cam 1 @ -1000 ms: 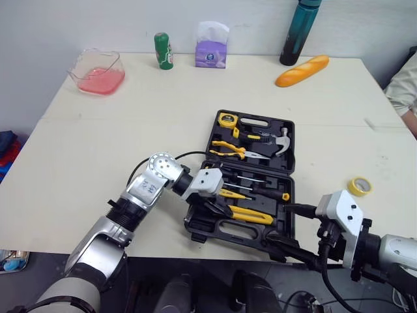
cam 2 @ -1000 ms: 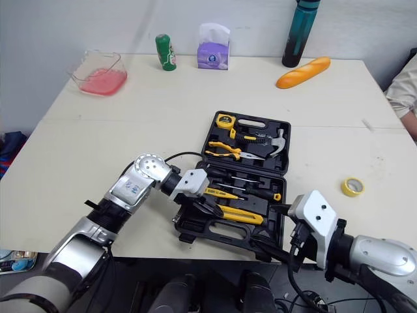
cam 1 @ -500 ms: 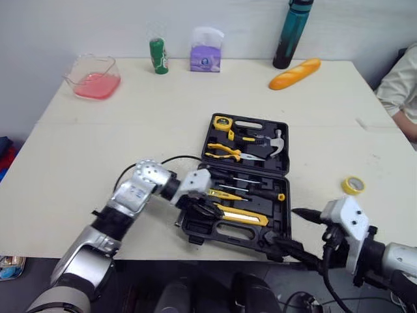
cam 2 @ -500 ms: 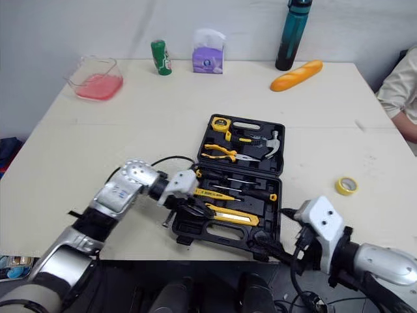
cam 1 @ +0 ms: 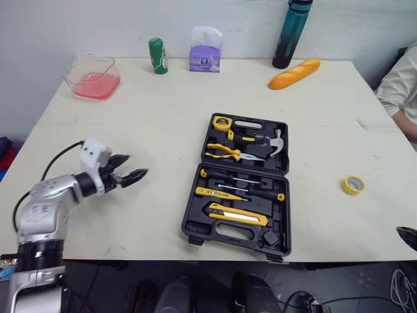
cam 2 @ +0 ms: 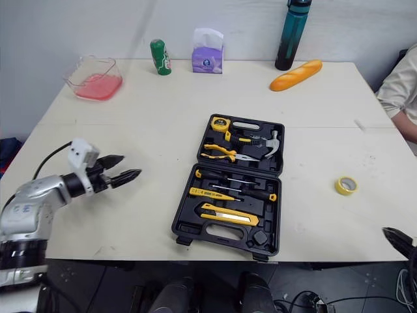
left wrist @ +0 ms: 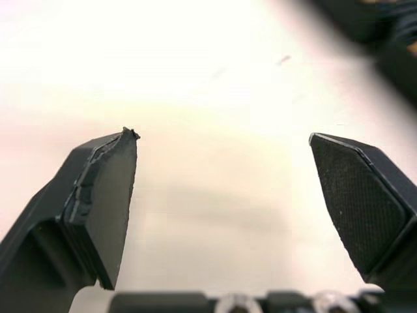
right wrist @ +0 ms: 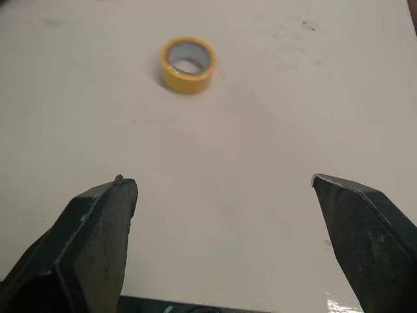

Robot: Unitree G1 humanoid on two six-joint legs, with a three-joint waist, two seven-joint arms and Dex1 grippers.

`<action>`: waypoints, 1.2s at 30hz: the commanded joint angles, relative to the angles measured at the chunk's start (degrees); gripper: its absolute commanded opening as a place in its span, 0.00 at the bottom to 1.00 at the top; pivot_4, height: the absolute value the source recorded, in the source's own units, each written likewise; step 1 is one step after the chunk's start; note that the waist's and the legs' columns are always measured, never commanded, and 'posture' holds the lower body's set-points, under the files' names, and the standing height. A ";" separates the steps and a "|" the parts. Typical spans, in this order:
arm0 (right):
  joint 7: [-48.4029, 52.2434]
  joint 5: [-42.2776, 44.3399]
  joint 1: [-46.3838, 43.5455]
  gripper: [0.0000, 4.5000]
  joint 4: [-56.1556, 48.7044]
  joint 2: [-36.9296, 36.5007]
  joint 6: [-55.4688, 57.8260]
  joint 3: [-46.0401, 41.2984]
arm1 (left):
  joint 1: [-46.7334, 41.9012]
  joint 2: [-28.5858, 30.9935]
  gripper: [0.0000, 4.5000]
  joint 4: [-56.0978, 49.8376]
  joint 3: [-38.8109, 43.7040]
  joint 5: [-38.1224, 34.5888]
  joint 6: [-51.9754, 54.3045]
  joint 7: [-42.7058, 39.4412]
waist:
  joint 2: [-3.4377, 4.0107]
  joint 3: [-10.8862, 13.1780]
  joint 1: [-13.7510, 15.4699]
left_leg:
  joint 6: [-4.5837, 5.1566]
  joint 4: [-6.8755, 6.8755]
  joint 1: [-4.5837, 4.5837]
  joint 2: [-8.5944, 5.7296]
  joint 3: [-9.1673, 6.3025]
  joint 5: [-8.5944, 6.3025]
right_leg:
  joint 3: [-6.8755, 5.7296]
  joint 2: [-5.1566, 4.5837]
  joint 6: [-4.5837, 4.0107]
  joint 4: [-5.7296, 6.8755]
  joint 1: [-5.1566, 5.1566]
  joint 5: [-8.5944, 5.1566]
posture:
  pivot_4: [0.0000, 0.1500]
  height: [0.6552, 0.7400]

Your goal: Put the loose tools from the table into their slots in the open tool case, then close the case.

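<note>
Left claw: spread, empty, backed off the tool case.
Right claw: spread, also withdrawn.
Next: tape roll loose on bench; case open.

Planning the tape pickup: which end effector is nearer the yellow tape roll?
Right. The right end effector is at the table's near edge, with the yellow tape roll ahead of it; the left end effector is left of the tool case, over the table's left side.
</note>
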 commanded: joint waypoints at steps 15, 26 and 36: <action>19.48 -7.06 -23.15 1.00 15.20 -22.40 -8.09 22.46 | -19.16 -1.99 0.99 -19.68 -19.48 -13.05 5.42 -18.47 | 0.29 0.27 0.27 | -0.14 0.12 -0.03 -0.06 0.09 0.19 | -0.06 0.37 0.01 0.09 0.01 0.01 | 1.00 0.91; 26.66 -22.48 -58.95 1.00 33.25 -23.67 -10.60 56.09 | -30.20 -10.58 0.99 -15.35 -26.71 -12.30 0.51 -23.89 | 0.38 0.36 -1.23 | -0.14 0.19 -0.04 -0.03 0.06 0.29 | -0.06 0.44 0.03 0.08 0.05 0.02 | 1.00 0.91; 30.32 -29.43 -68.06 1.00 37.73 -19.06 -9.20 65.50 | -29.76 -11.27 0.99 -16.43 -27.02 -12.96 1.64 -22.99 | 0.48 0.43 -0.83 | -0.15 0.28 -0.16 -0.04 -0.07 0.30 | -0.15 0.43 0.03 0.07 0.02 0.02 | 1.00 0.91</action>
